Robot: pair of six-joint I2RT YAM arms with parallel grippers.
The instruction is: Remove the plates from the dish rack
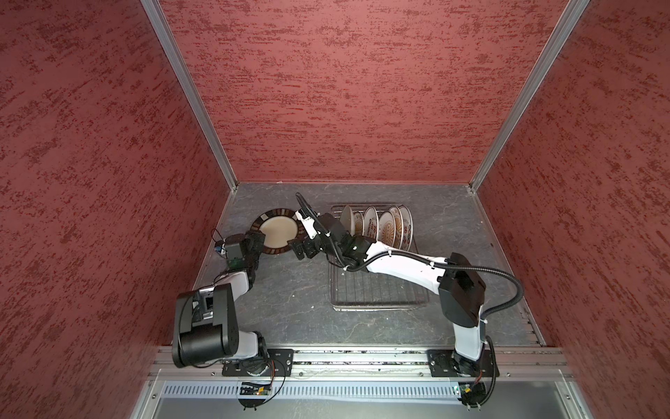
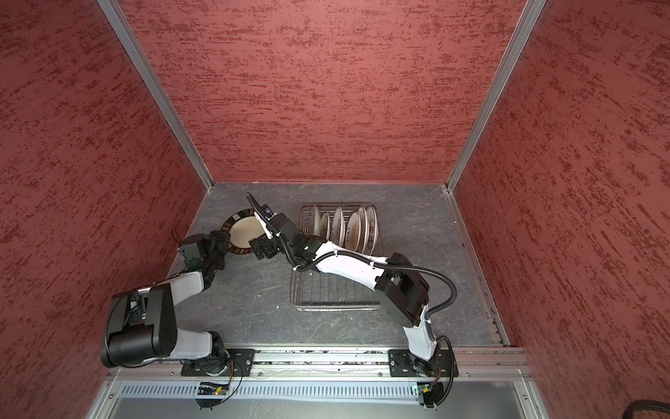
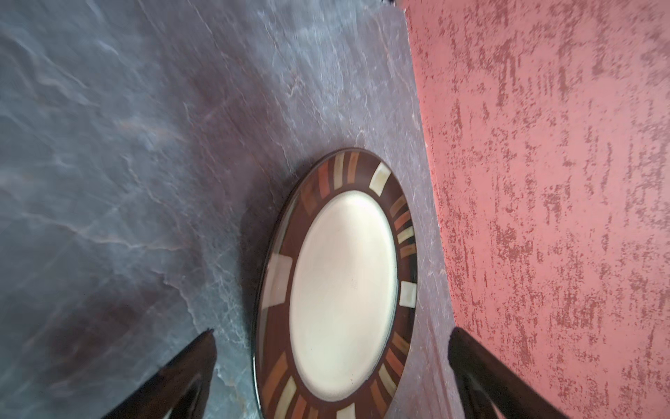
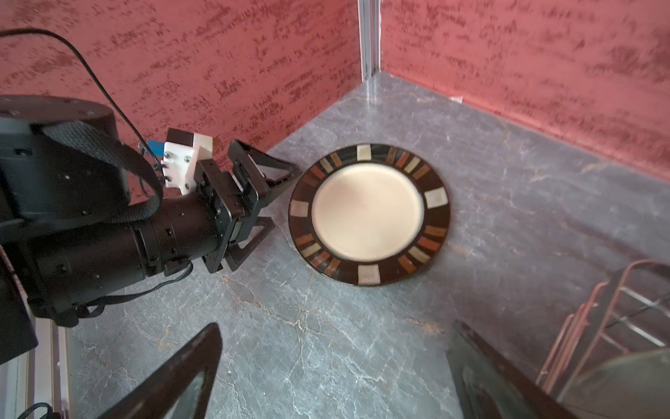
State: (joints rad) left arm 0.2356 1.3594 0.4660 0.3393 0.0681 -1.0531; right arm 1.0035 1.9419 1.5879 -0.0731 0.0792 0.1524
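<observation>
A large dark-rimmed striped plate [image 1: 278,232] [image 2: 243,232] [image 3: 340,290] [image 4: 368,214] lies flat on the grey table near the left wall. My left gripper [image 1: 259,243] [image 2: 221,241] [image 3: 330,333] [image 4: 284,197] is open at the plate's near-left edge and holds nothing. My right gripper [image 1: 299,248] [image 2: 261,248] [image 4: 335,330] hovers open and empty over bare table, between that plate and the dish rack [image 1: 377,297] [image 2: 333,294] [image 4: 616,308]. Several plates [image 1: 380,225] [image 2: 344,226] stand upright in the rack's far end; the right arm crosses over the rack.
Red textured walls [image 1: 108,181] enclose the table on three sides, and the left wall [image 3: 544,217] runs close beside the striped plate. An aluminium rail [image 1: 362,359] with both arm bases lines the front edge. The rack's near half holds no plates.
</observation>
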